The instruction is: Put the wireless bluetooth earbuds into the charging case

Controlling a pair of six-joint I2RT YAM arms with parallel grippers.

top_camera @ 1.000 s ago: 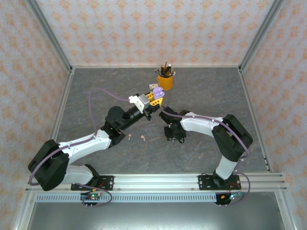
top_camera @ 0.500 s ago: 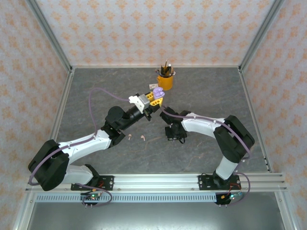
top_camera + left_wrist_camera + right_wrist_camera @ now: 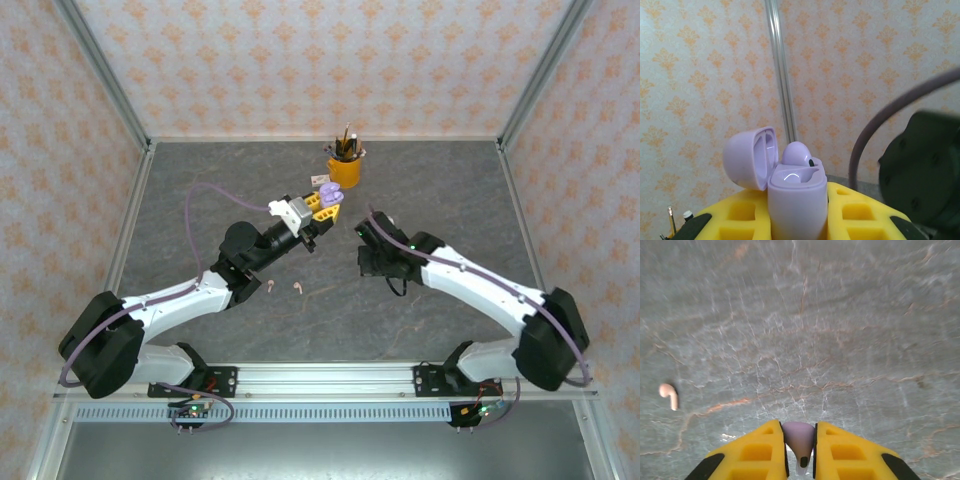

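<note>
Left fingers [image 3: 740, 216] clamp lilac case [image 3: 796, 200], raised mid-bench, lid open and mouth up. Seated bud [image 3: 797, 152] fills one socket, so other is presented. Right fingers [image 3: 760, 452] pinch lilac earbud [image 3: 799, 436] for insertion. Pink earbud [image 3: 668, 394] loose on bench [image 3: 865, 340], to their left.

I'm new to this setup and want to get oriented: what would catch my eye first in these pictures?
The left pincer holds a lilac charging case up, lid open, with one lilac earbud seated inside. The right pincer grips a second lilac earbud between its yellow fingers over the grey table. A pale pink earbud lies loose on that table, left in the wrist view.
</note>
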